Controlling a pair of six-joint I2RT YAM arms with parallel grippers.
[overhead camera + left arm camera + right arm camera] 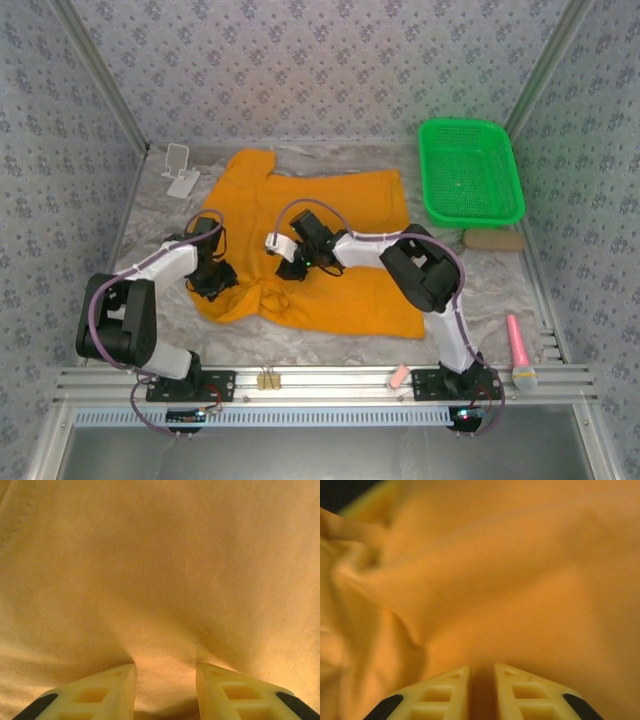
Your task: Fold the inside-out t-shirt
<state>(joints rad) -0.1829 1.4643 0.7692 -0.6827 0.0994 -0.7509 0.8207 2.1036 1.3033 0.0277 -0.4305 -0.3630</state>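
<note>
Orange t-shirt (330, 215), lying rumpled mid-frame on worktop (300, 345), grasping step proceeding: left claw (212, 285) pressing part-spread into puckering cloth, right claw (290, 268) hovering nearly together, grip impossible to tell; next move probably needing firm pinches before lifting.

The t-shirt (530, 590) is blurred at the right wrist, and whether either arm's jaws pinch it is unclear.

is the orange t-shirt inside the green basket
No, the t-shirt lies spread on the table, left of the green basket and apart from it.
</note>
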